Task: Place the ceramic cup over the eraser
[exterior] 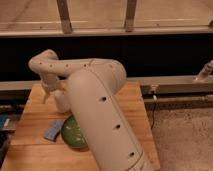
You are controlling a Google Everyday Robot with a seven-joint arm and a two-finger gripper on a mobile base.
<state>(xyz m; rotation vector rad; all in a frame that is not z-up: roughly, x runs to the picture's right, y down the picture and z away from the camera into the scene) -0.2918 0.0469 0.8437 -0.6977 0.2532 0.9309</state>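
My white arm (95,110) fills the middle of the camera view and reaches over the wooden table (30,150). It bends at the far left and comes down to the gripper (48,93) over the table's back left part. A pale whitish object (61,102) stands right beside the gripper, partly behind the arm. I cannot tell whether it is the ceramic cup or a clear bottle. The striped eraser is hidden or out of view.
A green plate (71,134) lies on the table at front left, half covered by the arm. A flat pale-blue piece (52,130) lies just left of it. A dark wall and a metal rail (175,82) run behind the table. Speckled floor is at the right.
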